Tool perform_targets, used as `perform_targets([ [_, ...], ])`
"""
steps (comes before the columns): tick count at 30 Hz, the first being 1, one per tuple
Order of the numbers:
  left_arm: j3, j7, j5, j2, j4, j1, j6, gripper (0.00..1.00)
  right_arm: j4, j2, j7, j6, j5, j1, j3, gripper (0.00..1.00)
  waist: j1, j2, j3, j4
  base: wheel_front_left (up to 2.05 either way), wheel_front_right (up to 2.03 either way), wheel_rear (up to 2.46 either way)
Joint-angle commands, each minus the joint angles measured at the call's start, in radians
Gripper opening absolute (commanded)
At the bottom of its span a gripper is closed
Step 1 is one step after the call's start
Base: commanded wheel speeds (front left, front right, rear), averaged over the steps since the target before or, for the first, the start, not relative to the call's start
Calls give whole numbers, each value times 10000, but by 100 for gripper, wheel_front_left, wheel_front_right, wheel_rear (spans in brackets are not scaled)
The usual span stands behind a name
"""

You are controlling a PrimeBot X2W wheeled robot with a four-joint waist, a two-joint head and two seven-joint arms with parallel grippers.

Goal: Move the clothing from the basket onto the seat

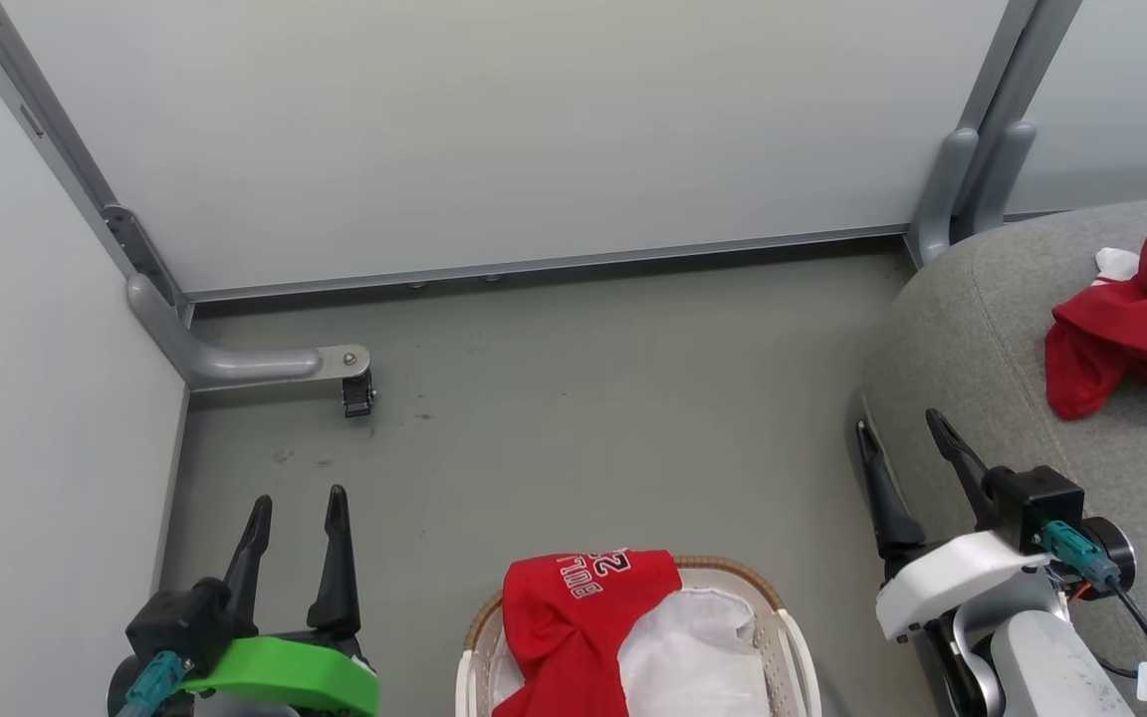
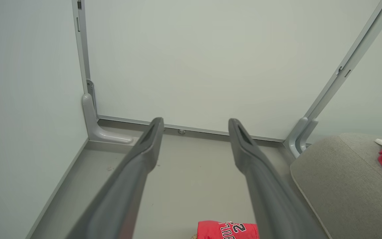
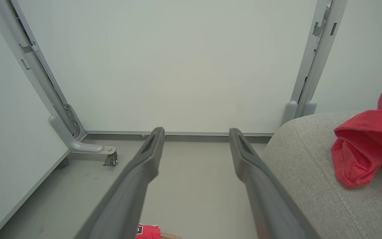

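Head view: left claw (image 1: 299, 498) and right claw (image 1: 900, 422) gape empty; grabbing the BULLS jersey (image 1: 569, 617) may drag the basket's (image 1: 733, 569) liner (image 1: 703, 642) along.

Grey floor (image 1: 583, 398), pale partition panels (image 1: 494, 139), castor foot (image 1: 357, 396)

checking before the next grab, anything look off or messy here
The jersey is draped over the basket rim, partly out. The other red garment lies crumpled on the seat. Nothing looks spilled or damaged.
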Motion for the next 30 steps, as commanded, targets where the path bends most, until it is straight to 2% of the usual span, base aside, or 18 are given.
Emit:
perform_targets([
  [1,7,-5,45,8,1,147,-15,100,-35,-40,-52,-10,47,130,3,100,1,0,-24,-10,0,0,0],
  [30,-322,-5,312,7,153,84,-64,100,-93,-40,-52,-10,244,71,131,100,1,0,28,-84,0,0,0],
])
